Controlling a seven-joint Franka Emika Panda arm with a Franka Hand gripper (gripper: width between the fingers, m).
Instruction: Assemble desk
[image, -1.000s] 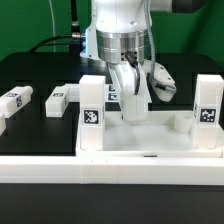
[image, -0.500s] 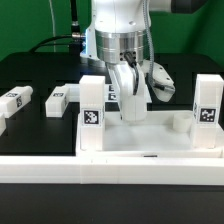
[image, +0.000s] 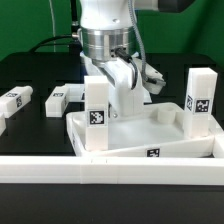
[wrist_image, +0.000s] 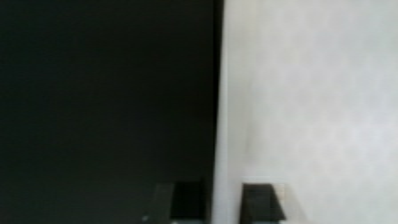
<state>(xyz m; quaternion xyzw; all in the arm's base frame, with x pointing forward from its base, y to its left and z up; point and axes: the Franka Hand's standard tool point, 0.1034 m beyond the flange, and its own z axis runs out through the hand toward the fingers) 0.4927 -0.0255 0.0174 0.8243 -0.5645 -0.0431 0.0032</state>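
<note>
Found the hand (image: 128, 110) toward the left end of the desk top (image: 120, 156), pinching its far wall. Checked against the wrist view: a white wall edge runs between the two dark fingertips (wrist_image: 263, 202).

Noted the desk top on the black table (image: 40, 135), askew to the white border bar (image: 60, 172) in front. Read its long axis as running across the exterior view, with the left end nearer the camera.

Counted two upright legs on it: the left leg (image: 97, 112) just beside the hand, the right leg (image: 198, 100) well apart.

Saw two loose legs (image: 15, 101) (image: 57, 98) lying off to the exterior view's left.

Cannot tell which sockets are open.

Judge the next move to be a turn of the top about this grip.
</note>
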